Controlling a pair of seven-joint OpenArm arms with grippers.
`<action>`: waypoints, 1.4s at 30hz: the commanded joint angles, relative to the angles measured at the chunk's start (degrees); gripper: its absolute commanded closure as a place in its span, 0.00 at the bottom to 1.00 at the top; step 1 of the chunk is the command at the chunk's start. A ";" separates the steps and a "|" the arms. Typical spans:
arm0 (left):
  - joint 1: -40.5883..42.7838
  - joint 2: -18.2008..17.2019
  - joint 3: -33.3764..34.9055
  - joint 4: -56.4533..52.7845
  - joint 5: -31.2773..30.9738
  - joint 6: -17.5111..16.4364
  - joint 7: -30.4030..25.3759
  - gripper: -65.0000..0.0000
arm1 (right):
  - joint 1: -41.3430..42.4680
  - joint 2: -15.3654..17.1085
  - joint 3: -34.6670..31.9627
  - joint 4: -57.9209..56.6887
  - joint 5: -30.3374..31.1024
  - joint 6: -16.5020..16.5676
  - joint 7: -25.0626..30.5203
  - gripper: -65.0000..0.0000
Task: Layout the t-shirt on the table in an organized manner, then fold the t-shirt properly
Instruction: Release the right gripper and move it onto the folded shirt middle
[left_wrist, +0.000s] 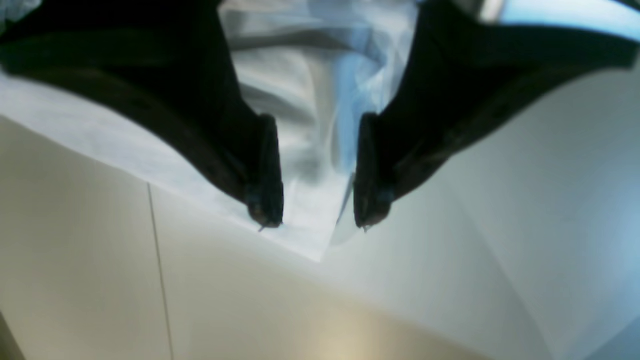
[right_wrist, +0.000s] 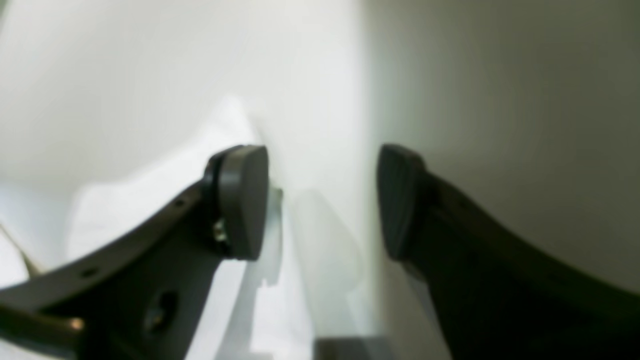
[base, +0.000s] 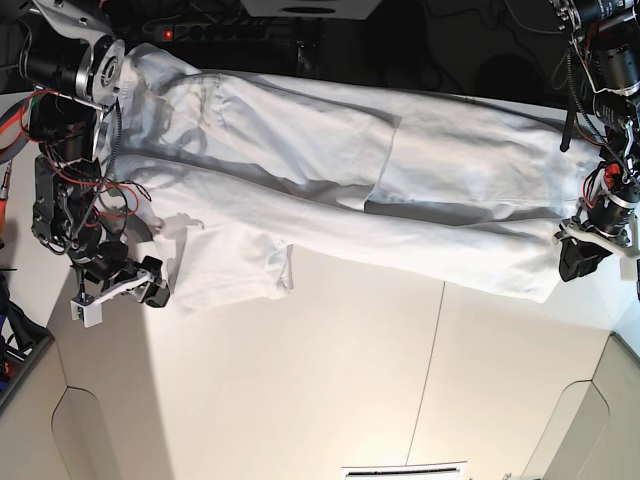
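The white t-shirt (base: 330, 180) lies spread lengthwise along the far side of the white table (base: 300, 380), wrinkled and partly doubled over, with a sleeve (base: 240, 265) pointing toward the front. My left gripper (base: 580, 262) is at the shirt's right end. In the left wrist view it (left_wrist: 316, 217) is open, its jaws on either side of a shirt corner (left_wrist: 310, 200). My right gripper (base: 150, 282) is at the shirt's left end, beside the sleeve. In the right wrist view it (right_wrist: 322, 200) is open and empty, with shirt fabric (right_wrist: 150, 190) beside the left finger.
A thin dark seam (base: 425, 380) crosses the table; it also shows in the left wrist view (left_wrist: 157, 260). Cables and a power strip (base: 230, 30) lie behind the far edge. The table's front corners are cut in rounded notches (base: 75, 420).
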 joint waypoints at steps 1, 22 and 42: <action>-0.98 -1.11 -0.31 1.03 -0.79 -0.39 -1.44 0.58 | 0.87 -0.76 -0.07 -0.83 -0.63 -0.07 -0.85 0.46; -0.94 -1.11 -0.31 1.03 -0.79 -0.57 -0.96 0.58 | 0.83 -5.84 -4.94 9.01 -0.61 2.40 -3.82 1.00; -0.94 -1.11 -0.31 1.03 -1.22 -0.57 -0.59 0.58 | -26.21 -11.02 -15.63 54.99 19.34 3.26 -24.96 1.00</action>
